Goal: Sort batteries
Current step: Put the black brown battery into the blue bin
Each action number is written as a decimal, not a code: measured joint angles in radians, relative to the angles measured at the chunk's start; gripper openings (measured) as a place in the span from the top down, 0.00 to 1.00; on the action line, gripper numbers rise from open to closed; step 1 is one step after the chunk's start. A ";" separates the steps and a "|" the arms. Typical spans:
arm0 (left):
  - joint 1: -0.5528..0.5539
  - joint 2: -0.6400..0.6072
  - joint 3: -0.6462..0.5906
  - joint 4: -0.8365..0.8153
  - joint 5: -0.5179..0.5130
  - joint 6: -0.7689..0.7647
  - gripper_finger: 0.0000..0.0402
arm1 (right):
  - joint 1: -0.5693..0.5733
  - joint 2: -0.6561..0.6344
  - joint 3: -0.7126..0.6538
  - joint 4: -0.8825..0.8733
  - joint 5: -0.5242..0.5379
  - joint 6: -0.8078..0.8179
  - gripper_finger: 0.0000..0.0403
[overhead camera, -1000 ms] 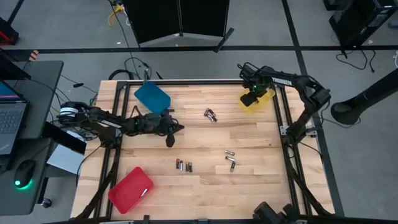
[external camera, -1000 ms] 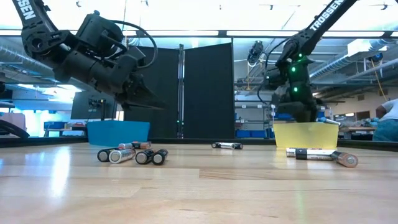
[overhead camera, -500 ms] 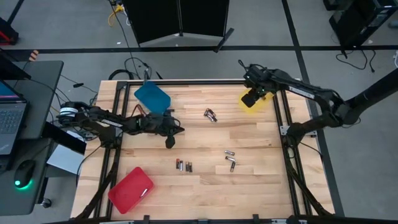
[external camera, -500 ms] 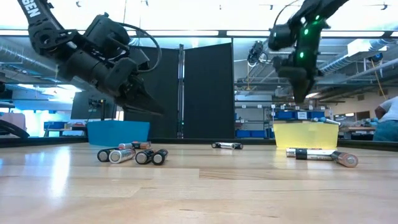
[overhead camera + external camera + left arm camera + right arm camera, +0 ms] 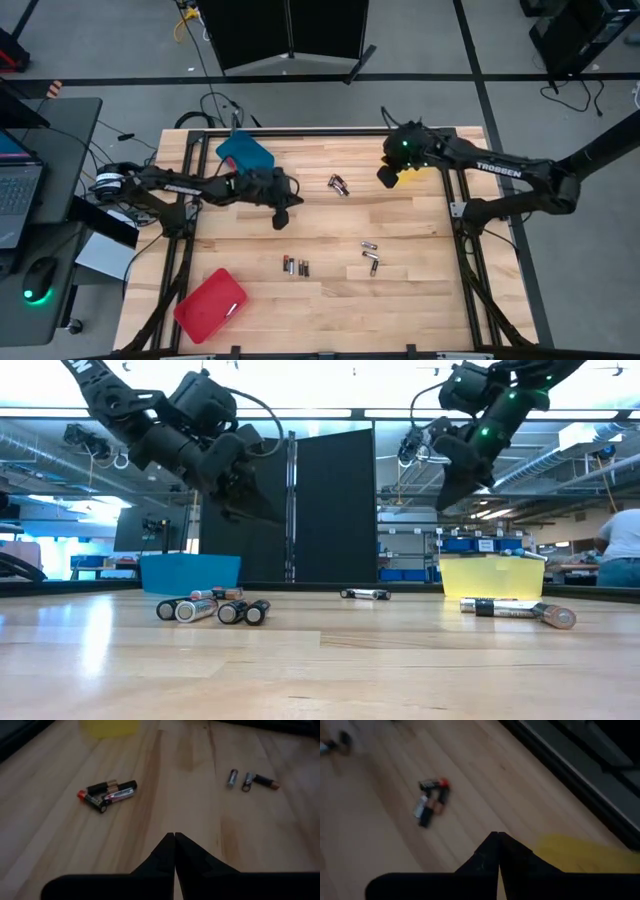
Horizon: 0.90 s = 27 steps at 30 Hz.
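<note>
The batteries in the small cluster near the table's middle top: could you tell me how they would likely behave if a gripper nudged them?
The batteries are smooth cylinders lying on their sides, so a sideways nudge would probably set them rolling. They lie touching, so pushing one likely shifts its neighbours. They look rigid.

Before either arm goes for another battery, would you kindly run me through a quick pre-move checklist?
1. Left gripper empty: ok, fingers shut with nothing between them.
2. Right gripper empty: ok, shut, nothing held.
3. Both grippers clear of the table: ok, the low view shows them raised above the wood.
4. Nearest target in sight: ok, the battery cluster lies loose between the two grippers.
5. Other batteries reachable: ok, the row of four and the right-hand group lie uncovered.
6. Trays unobstructed: the red tray ok; the blue tray and yellow tray partly under the arms, cannot tell.
</note>
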 joint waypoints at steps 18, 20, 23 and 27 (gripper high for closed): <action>0.009 0.000 -0.032 0.145 0.026 -0.084 0.96 | 0.174 -0.017 -0.128 0.315 0.001 0.046 0.97; 0.004 0.000 -0.075 0.253 0.026 -0.120 0.96 | 0.187 -0.017 -0.133 0.323 0.002 0.046 0.95; 0.004 0.000 -0.136 0.373 0.026 -0.159 0.96 | 0.205 -0.015 -0.135 0.360 0.002 0.044 0.94; 0.004 0.001 -0.180 0.374 0.026 -0.160 0.96 | 0.236 0.012 -0.135 0.463 0.003 0.014 0.97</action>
